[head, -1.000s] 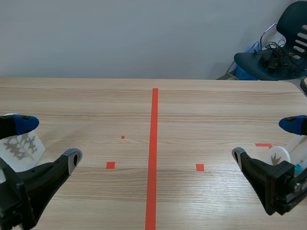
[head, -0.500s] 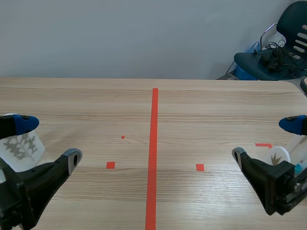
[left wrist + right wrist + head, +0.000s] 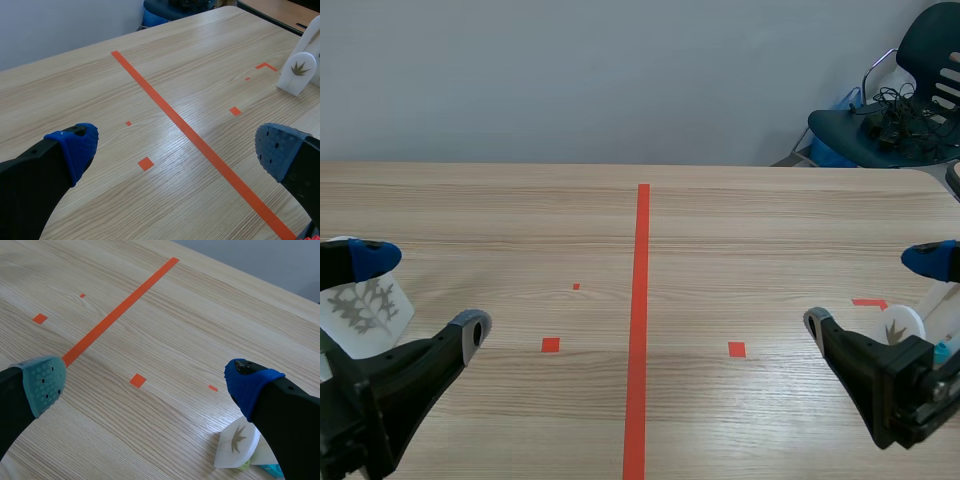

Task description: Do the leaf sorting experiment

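A white card with a grey leaf print (image 3: 362, 305) stands at the table's left edge, beside my left gripper (image 3: 420, 290), which is open and holds nothing. At the right edge a white piece with a brown leaf (image 3: 900, 326) (image 3: 236, 442) (image 3: 299, 68) stands beside my right gripper (image 3: 875, 290), also open. In the right wrist view that piece sits just under the blue-padded finger (image 3: 247, 382), with a bit of teal and yellowish material beneath it. Neither gripper (image 3: 175, 145) (image 3: 145, 377) touches a leaf piece.
An orange-red tape line (image 3: 639, 310) runs down the middle of the wooden table, with small tape squares (image 3: 550, 345) (image 3: 737, 349) on either side. A dark chair (image 3: 900, 100) with cables stands beyond the far right corner.
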Motion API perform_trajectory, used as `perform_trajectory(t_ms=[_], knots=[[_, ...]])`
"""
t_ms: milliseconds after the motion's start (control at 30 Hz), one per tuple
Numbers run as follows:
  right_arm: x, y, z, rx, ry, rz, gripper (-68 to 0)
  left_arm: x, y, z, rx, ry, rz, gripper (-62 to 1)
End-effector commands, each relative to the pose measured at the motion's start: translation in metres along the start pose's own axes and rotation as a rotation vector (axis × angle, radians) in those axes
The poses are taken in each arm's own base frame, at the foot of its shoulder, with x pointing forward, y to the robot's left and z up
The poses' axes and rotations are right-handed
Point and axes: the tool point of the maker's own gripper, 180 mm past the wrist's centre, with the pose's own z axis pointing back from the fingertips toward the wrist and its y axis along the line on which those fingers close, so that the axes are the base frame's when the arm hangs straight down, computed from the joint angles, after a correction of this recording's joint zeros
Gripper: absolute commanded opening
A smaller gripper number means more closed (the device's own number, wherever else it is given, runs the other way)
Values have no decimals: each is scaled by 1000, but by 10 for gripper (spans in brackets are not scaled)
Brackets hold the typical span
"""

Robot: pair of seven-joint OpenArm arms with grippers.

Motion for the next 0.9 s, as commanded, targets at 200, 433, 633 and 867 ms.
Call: perform_trajectory(t_ms=[200, 433, 633, 867], knots=[[11, -2, 0, -1, -35, 12, 4, 8, 0, -1, 0, -30, 1, 14], [11, -2, 0, -1, -35, 12, 4, 8, 0, -1, 0, -30, 1, 14], [11, -2, 0, -1, -35, 12, 4, 8, 0, -1, 0, -30, 1, 14], [11, -2, 0, -1, -35, 12, 4, 4, 0, -1, 0, -7, 1, 14]])
